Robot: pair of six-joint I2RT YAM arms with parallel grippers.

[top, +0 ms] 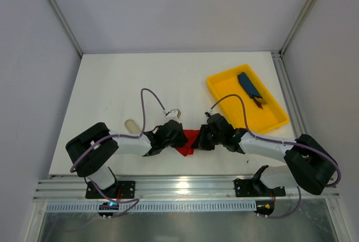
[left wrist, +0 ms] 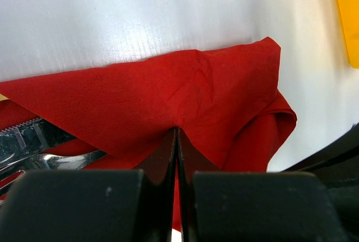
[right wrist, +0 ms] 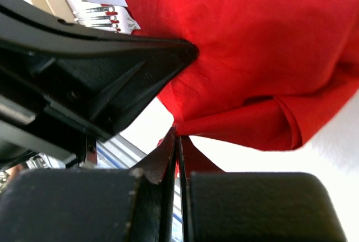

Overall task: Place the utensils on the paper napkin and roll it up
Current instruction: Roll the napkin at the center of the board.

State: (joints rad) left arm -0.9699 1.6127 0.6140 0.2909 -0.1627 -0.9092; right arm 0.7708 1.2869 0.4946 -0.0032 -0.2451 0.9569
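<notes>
The red paper napkin (top: 188,142) lies folded near the table's front edge, between my two grippers. My left gripper (top: 175,136) is shut on the napkin's edge (left wrist: 168,96). My right gripper (top: 203,138) is shut on another edge of the napkin (right wrist: 252,56). The metal utensils lie under the napkin's fold: a shiny handle and a serrated blade show at the lower left of the left wrist view (left wrist: 33,144), and fork tines show at the top left of the right wrist view (right wrist: 106,17). In the top view the utensils are hidden.
A yellow tray (top: 224,87) at the back right holds a flat dark-blue item (top: 249,87). A pale beige sleeve (top: 130,125) lies just behind the left arm. The table's front rail runs just below the napkin.
</notes>
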